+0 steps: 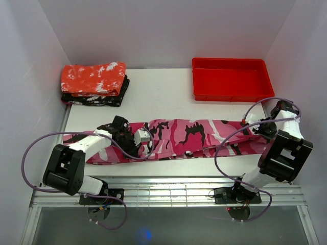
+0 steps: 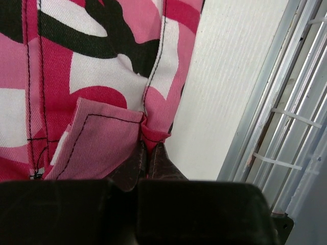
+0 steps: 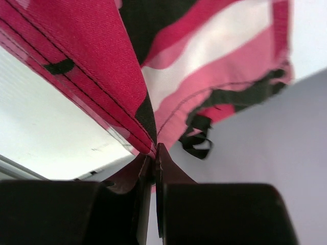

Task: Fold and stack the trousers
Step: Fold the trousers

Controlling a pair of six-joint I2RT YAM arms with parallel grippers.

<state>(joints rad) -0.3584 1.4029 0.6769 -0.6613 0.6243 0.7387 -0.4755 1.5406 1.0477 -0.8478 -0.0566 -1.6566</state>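
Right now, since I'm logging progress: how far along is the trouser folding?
Done: the trousers lie as one long strip. In hand: left gripper and right gripper each pinch the cloth, the right at the belt-loop end. Left: crosswise folds, then stacking, perhaps on the folded pile at back left.

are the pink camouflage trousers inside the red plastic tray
No, the pink camouflage cloth trousers lie stretched across the white table, apart from the red plastic tray.

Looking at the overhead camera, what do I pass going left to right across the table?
The folded red speckled cloth → left gripper → red tray; the trousers span most of that width, so no single place.
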